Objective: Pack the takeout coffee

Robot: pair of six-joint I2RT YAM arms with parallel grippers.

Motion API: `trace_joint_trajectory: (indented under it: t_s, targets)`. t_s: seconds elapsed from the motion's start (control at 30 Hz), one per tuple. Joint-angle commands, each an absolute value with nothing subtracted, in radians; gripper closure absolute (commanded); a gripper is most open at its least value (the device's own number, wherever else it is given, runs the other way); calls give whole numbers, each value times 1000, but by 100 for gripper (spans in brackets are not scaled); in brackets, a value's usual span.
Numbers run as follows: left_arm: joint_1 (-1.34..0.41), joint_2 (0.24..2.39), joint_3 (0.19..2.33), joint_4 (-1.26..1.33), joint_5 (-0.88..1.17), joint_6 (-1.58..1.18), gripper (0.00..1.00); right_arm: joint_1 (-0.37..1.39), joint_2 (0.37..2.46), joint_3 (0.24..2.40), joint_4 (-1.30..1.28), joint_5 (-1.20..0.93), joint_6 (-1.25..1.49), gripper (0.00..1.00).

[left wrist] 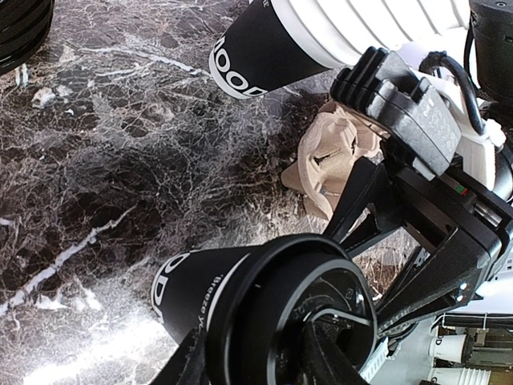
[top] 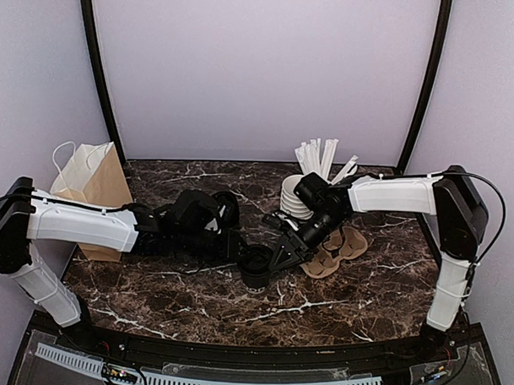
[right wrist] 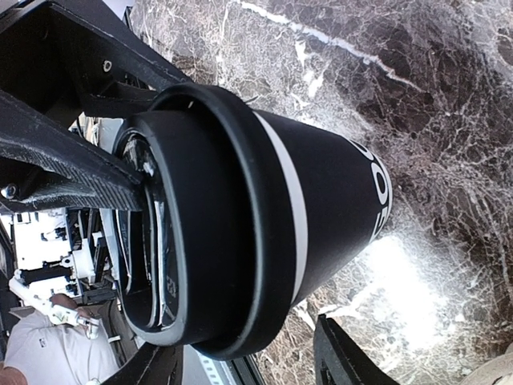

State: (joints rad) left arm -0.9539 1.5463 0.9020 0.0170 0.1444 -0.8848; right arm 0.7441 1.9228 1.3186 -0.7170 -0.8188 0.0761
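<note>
1. The takeout coffee (top: 256, 270) stands upright near the middle of the tabletop (top: 152, 290), somewhat toward its front edge.
2. My left gripper (top: 241, 253) pinches it at the lidded top.
3. My right gripper (top: 277, 257) straddles it from the opposite side; I cannot tell whether those fingers press it.

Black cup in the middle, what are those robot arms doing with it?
The left end effector and the right end effector meet at a lidded black cup in the middle of the table. The left one grips it near the lid. The right one has a finger on each side of the cup, but I can't tell if it is squeezing. The cup isn't packed yet: the brown tray and the paper bag sit off to the sides.
</note>
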Motion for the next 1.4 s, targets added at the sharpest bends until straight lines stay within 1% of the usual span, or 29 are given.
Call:
trace_joint_trajectory:
  t_s: [0.0, 0.07, 0.13, 0.2, 0.23, 0.33, 0.53, 0.63, 0.67, 0.73, 0.9, 1.37]
  targets:
    - [-986, 1643, 821, -115, 185, -871, 60, 771, 2080, 1212, -621, -188, 69, 45]
    - [-986, 1657, 810, -111, 175, -869, 60, 774, 2069, 1202, -622, -182, 62, 44]
    - [-986, 1666, 805, -114, 164, -865, 61, 775, 2049, 1198, -622, -245, 40, 45]
    - [-985, 1660, 812, -115, 151, -832, 61, 779, 2019, 1202, -624, -397, 9, 46]
    - [-985, 1644, 815, -110, 142, -818, 61, 782, 1997, 1208, -626, -507, -42, 47]
    - [-986, 1577, 832, -64, 128, -716, 59, 796, 1888, 1210, -594, -680, -81, 46]
    - [-986, 1498, 913, -10, 116, -512, 54, 796, 1772, 1247, -632, -877, -150, 41]
    - [-984, 1477, 931, 74, 172, -457, 48, 798, 1743, 1223, -626, -978, -165, 38]
    - [-982, 1476, 939, 82, 180, -436, 45, 798, 1745, 1223, -635, -991, -172, 38]
    - [-975, 1492, 972, 79, 181, -420, 44, 797, 1758, 1242, -665, -993, -191, 38]
    - [-957, 1522, 1031, 60, 166, -414, 42, 796, 1780, 1279, -711, -992, -201, 38]
    - [-936, 1506, 1014, 23, 132, -427, 40, 796, 1792, 1274, -722, -940, -213, 39]
